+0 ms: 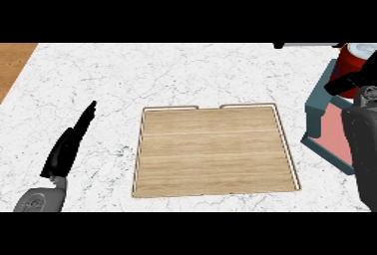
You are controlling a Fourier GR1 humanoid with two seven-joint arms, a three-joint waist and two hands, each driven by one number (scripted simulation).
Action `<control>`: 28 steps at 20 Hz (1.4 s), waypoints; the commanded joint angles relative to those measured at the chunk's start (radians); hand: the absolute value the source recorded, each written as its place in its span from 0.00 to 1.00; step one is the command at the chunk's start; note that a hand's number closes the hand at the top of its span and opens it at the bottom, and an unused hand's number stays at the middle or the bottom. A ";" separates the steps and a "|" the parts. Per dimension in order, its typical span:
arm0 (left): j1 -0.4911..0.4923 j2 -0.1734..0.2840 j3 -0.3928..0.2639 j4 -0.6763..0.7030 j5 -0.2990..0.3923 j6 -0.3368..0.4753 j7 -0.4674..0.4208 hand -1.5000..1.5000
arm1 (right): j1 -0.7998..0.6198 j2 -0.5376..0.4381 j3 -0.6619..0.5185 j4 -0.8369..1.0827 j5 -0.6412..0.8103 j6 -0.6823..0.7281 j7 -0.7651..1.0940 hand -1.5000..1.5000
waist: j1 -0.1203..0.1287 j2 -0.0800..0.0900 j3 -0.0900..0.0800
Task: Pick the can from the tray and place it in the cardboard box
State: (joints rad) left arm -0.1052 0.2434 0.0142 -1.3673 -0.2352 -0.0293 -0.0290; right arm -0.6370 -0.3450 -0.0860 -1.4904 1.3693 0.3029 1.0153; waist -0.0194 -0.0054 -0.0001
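The red can (352, 59) with a pale top is at the view's far right, above the far end of the box (318, 115), which has teal walls and a pink inside. My right hand (346, 83) curls round the can's lower part and hides it; its dark forearm runs down the right edge over the box. The wooden tray (213, 149) lies in the middle of the counter with nothing on it. At the lower left my left hand (70, 142) rests open, its fingers straight and pointing away from me.
White marble counter (184, 69) surrounds the tray. A brown wooden surface (13, 62) shows past the counter's edge at the upper left. A small dark object (279, 45) sits at the top edge, right of centre.
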 commanded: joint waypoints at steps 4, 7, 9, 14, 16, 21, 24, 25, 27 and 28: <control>0.025 -0.002 0.005 -0.004 -0.004 0.006 -0.030 0.50 | 0.098 0.070 -0.244 0.031 -0.201 0.048 0.030 0.00 | 0.008 0.003 0.001; -0.010 -0.010 -0.016 -0.072 -0.005 -0.014 0.076 0.50 | 0.169 0.089 -0.256 0.054 -0.268 -0.017 -0.103 0.00 | 0.019 0.004 0.002; -0.039 0.020 0.027 0.043 0.004 -0.033 -0.017 0.50 | 0.149 0.063 -0.259 0.094 -0.270 -0.117 -0.176 0.00 | 0.021 0.007 0.000; -0.061 -0.024 0.011 0.059 -0.011 0.007 -0.012 0.50 | 0.175 0.099 -0.308 0.003 -0.318 -0.400 -0.325 0.00 | 0.011 0.008 0.002; -0.028 -0.015 0.005 0.046 -0.016 0.000 -0.038 0.50 | 0.167 0.147 -0.326 -0.014 -0.350 -0.506 -0.357 0.00 | 0.021 0.007 0.002; -0.039 -0.010 0.008 0.058 -0.016 -0.016 -0.043 0.50 | 0.140 0.120 -0.458 0.091 -0.530 -0.621 -0.479 0.00 | 0.023 0.009 0.002; -0.039 -0.005 0.006 0.017 -0.014 -0.027 -0.003 0.50 | 0.194 0.134 -0.507 0.049 -0.594 -0.698 -0.527 0.00 | 0.021 0.006 0.001; -0.068 0.001 0.021 0.032 -0.008 -0.025 0.001 0.50 | 0.230 0.140 -0.529 0.016 -0.656 -0.712 -0.590 0.00 | 0.013 0.005 0.002; -0.024 -0.044 -0.004 0.025 -0.029 0.013 -0.014 0.50 | 0.265 0.145 -0.570 -0.010 -0.695 -0.771 -0.634 0.00 | 0.011 0.005 0.002; -0.078 -0.004 0.036 0.052 0.004 -0.029 0.015 0.50 | 0.294 0.176 -0.558 -0.065 -0.721 -0.771 -0.643 0.00 | 0.007 0.004 0.001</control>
State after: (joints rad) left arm -0.1458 0.2229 0.0204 -1.3381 -0.2524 -0.0382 -0.0339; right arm -0.4097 -0.1956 -0.5938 -1.4935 0.7501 -0.3949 0.4604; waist -0.0048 -0.0003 0.0012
